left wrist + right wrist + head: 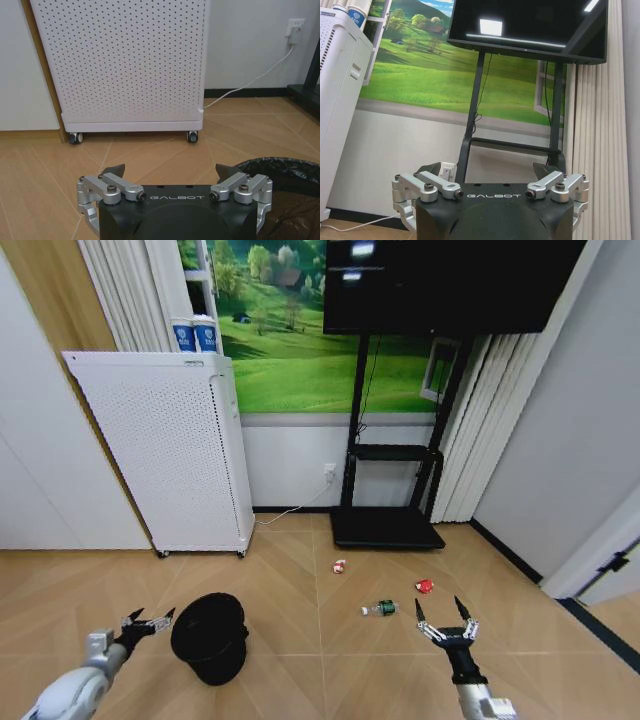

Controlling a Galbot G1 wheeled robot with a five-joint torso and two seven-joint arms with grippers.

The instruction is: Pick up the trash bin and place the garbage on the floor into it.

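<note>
From the head view, the small black cylindrical trash bin (210, 636) with its crumpled black liner stands on the herringbone wood floor, in front of the tall white perforated appliance (165, 465). The left gripper (150, 621) hovers just beside the bin, on the side away from the litter, fingers spread. The step in hand looks like taking hold of the bin: the gripper would do well to close on the firm rim, not on loose liner alone, and lift straight so the bin stays upright.

The garbage lies farther from the appliance than the bin does: a red-and-white wrapper (340, 566), a small clear bottle with a green label (381, 608) on its side, and a small red lump (425, 586), well apart from the bin. The right gripper (445, 612) hangs near the bottle and lump, its two fingers spread in a V.

In the left wrist view, the left gripper (170, 172) points level toward the appliance's (125, 65) castored base, jaws wide, with the bin's rim (280, 167) off to one side.

In the right wrist view, the right gripper (490, 171) aims level at the black television stand (515, 145), jaws wide apart, holding nothing.
</note>
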